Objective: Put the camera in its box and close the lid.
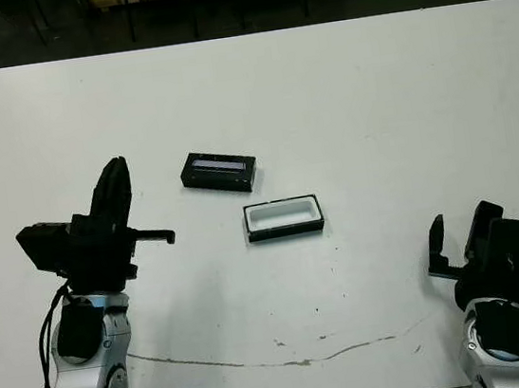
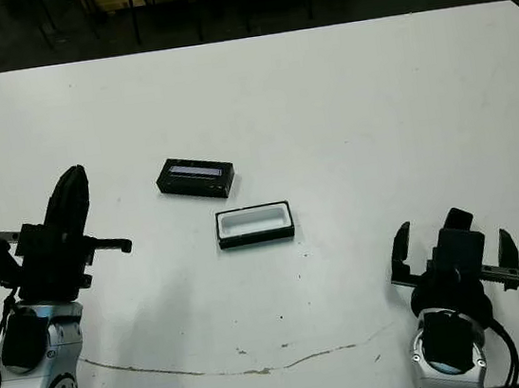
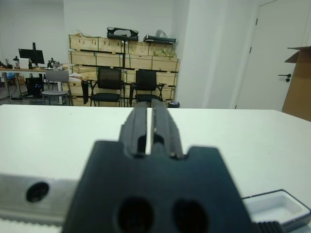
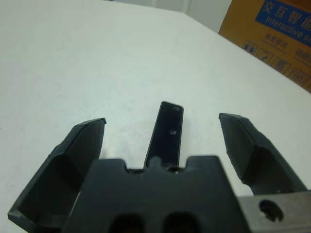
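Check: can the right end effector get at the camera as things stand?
Probably yes: the camera lies on bare table directly between the right end effector's open fingers, with nothing in between.

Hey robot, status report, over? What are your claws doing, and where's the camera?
Left gripper shut. Right gripper open, camera lying between its fingers, not gripped. Box empty, lid off, lying apart nearby. Nothing in the way.

Both silver-grey forearms end in a black two-fingered hand (image 2: 452,247), with black cables (image 1: 48,332) alongside.
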### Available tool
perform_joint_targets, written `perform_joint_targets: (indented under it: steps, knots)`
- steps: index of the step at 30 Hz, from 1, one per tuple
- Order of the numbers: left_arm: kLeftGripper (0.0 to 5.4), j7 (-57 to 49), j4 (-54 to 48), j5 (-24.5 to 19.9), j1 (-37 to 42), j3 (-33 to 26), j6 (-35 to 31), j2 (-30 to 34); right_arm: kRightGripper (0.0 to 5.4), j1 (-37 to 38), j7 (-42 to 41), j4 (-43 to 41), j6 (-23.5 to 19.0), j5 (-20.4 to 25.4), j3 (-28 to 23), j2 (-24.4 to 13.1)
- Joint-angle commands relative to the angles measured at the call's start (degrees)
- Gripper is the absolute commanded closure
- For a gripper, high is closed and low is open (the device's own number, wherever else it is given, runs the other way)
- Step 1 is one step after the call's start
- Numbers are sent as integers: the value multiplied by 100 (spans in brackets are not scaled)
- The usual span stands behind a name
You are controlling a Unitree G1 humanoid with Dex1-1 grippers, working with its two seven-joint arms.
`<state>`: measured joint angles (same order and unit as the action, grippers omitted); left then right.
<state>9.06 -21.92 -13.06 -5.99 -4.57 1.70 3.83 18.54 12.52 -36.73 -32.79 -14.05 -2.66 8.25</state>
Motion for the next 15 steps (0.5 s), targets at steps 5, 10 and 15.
perform_joint_targets:
  steps: [5,10,15]
  knots:
    - [540,130,161,48,-55,-77,138,146,2,218,280,357,345,447,14,392]
    - [540,201,282,85,-56,-91,357,192,2,318,419,694,865,949,-15,488]
    - [540,196,251,102,-64,-100,335,206,2,332,690,907,1018,1241,-12,550]
